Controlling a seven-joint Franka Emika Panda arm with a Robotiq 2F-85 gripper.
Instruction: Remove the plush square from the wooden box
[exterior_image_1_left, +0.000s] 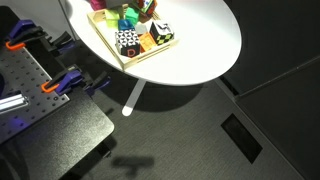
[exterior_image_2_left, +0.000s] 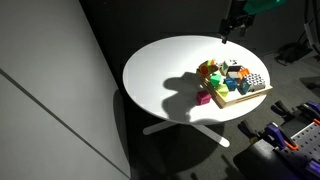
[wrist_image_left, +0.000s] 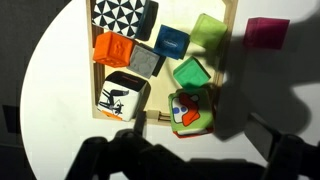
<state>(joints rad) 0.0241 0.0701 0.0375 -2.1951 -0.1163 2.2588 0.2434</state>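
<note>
Ext. view: wooden box (exterior_image_1_left: 150, 56) w/ plush cubes (exterior_image_1_left: 128, 40) top centre on white desk (exterior_image_1_left: 205, 45). Ext. view: tool (exterior_image_2_left: 231, 28) upper right, above desk, touching nothing. Wrist: we see its fingers (wrist_image_left: 115, 160) spread wide, empty; magenta plush square (wrist_image_left: 268, 32) upper right, just outside box.

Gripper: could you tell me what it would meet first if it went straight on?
Likely the red-and-green block at the rim of the wooden box; the gripper hangs high, so depth is unclear.
</note>
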